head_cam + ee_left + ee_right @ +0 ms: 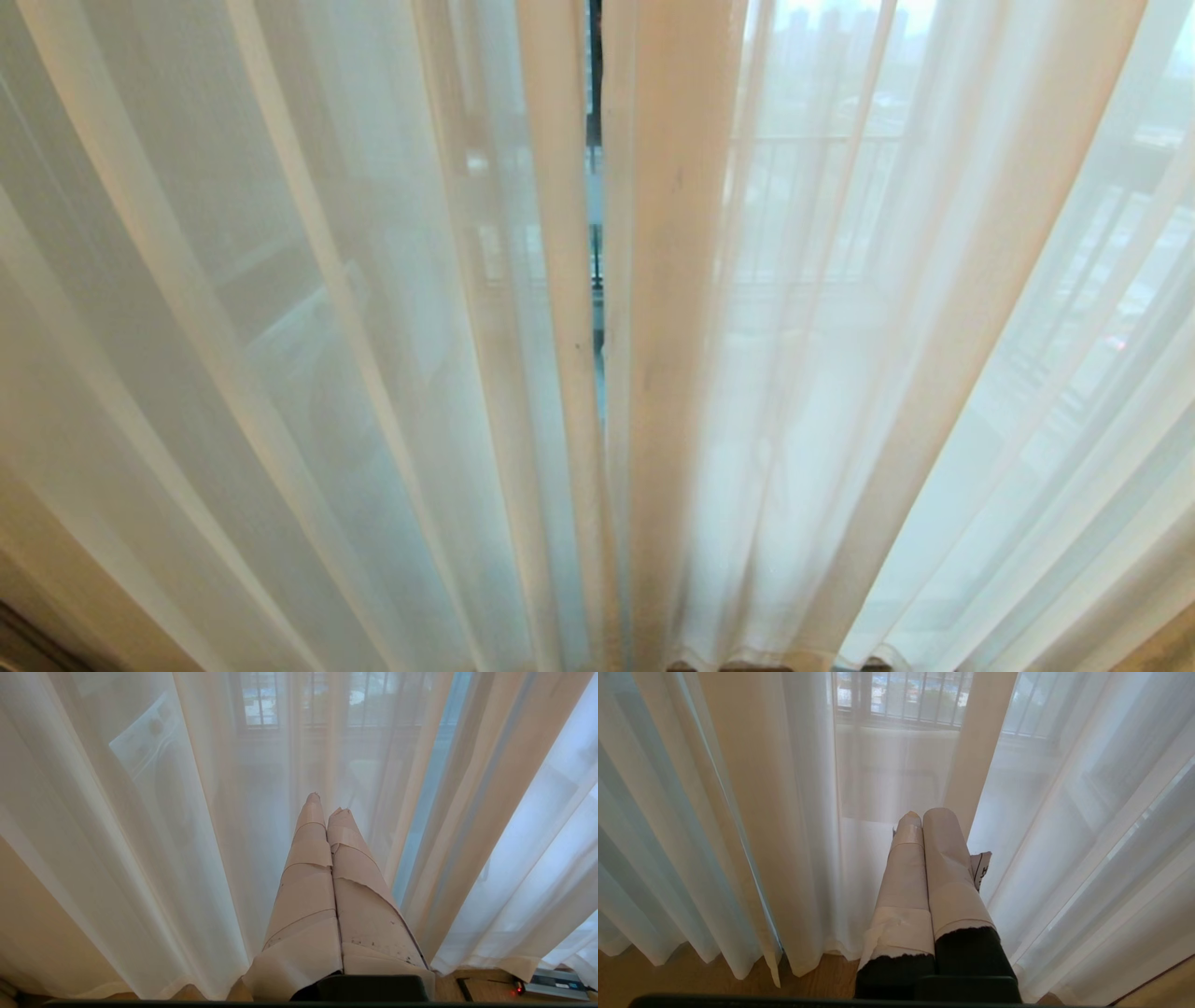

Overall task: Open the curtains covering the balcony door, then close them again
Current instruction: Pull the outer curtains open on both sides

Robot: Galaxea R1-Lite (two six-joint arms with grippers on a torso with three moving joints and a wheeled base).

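Observation:
Thin white sheer curtains [373,327] hang drawn across the whole head view, two panels meeting at a narrow slit [595,233] in the middle. Through them the balcony door's glass and dark frame [595,93] show faintly. Neither arm shows in the head view. My left gripper [327,805], fingers wrapped in beige tape, is shut with nothing in it, pointing at the sheer curtains [187,835] just short of the fabric. My right gripper [927,814], taped the same way, is shut and empty in front of the sheer curtains [784,835].
Wooden floor [691,980] runs under the curtain hems. A dark device with a red light [551,983] lies on the floor beside the hem. A balcony railing [906,700] and a pale appliance shape [154,756] show through the sheers.

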